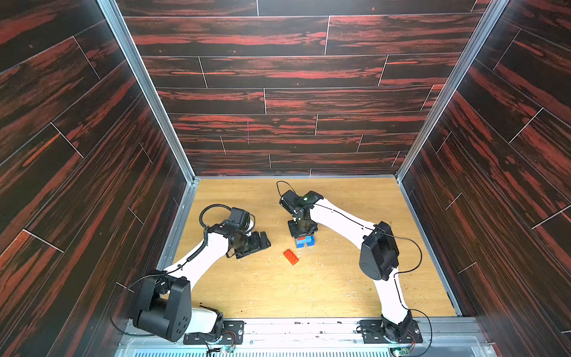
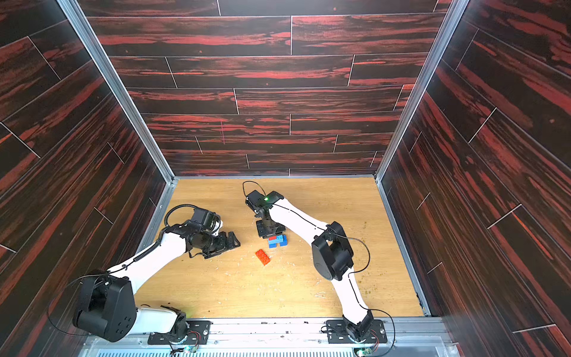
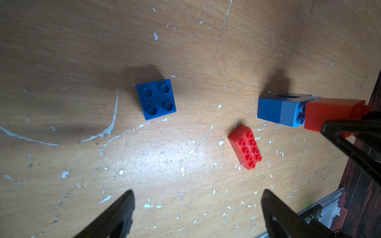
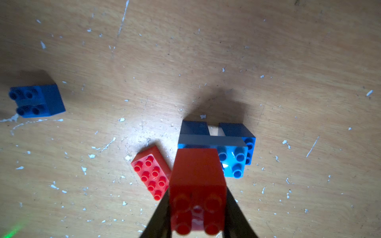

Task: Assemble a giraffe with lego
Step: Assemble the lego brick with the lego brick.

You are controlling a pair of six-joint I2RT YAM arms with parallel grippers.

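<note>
A partly built giraffe (image 1: 304, 241) (image 2: 277, 241) stands mid-table: two dark blue legs (image 4: 193, 127) under a light blue body (image 4: 233, 158). My right gripper (image 4: 198, 206) (image 1: 302, 233) points straight down, shut on a small red brick (image 4: 198, 185) (image 3: 332, 116) just above one end of the body. The longer red brick (image 1: 291, 257) (image 2: 262, 257) (image 4: 151, 177) (image 3: 245, 150) lies flat, studs up, just in front of it. A loose dark blue brick (image 3: 156, 99) (image 4: 37, 101) sits studs up further left. My left gripper (image 3: 198, 197) (image 1: 258, 245) hovers open and empty, left of the bricks.
The wooden table (image 1: 340, 287) is scratched and flecked with white chips. Dark wood-pattern walls (image 1: 293, 92) close in the back and both sides. A metal rail (image 1: 309, 327) with both arm bases runs along the front edge.
</note>
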